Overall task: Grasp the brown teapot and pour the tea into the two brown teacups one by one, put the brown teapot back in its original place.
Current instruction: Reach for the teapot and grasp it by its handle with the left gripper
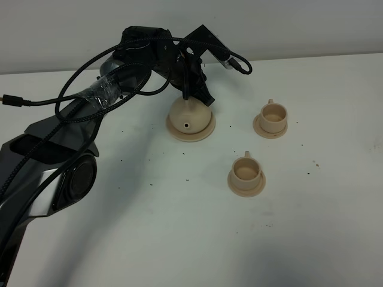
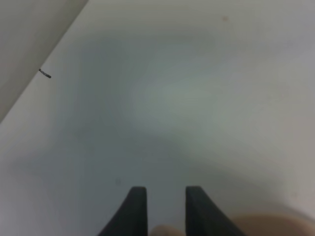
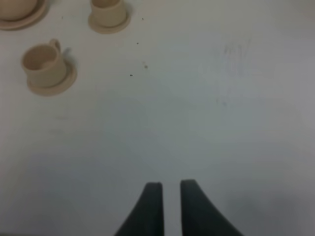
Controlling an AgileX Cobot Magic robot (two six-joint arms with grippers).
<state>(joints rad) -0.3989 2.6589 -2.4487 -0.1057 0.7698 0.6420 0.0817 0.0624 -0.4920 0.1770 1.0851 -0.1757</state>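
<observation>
The brown teapot (image 1: 188,119) sits on its wide tan saucer (image 1: 206,130) at the back middle, its spout toward the front. My left gripper (image 1: 195,95) is down on the teapot's top rear and hides the lid and handle. In the left wrist view the fingers (image 2: 166,189) stand narrowly apart with a tan piece of the teapot (image 2: 158,230) between them. The two brown teacups stand on small saucers, one at the right (image 1: 273,115) and one nearer the front (image 1: 246,171). My right gripper (image 3: 167,184) is shut and empty over bare table, with both cups (image 3: 45,64) (image 3: 108,12) beyond it.
The white table (image 1: 179,227) has small dark specks scattered on it. The left arm's black cables (image 1: 72,95) loop over the table's back left. A pale wall runs along the table's far edge (image 1: 311,57).
</observation>
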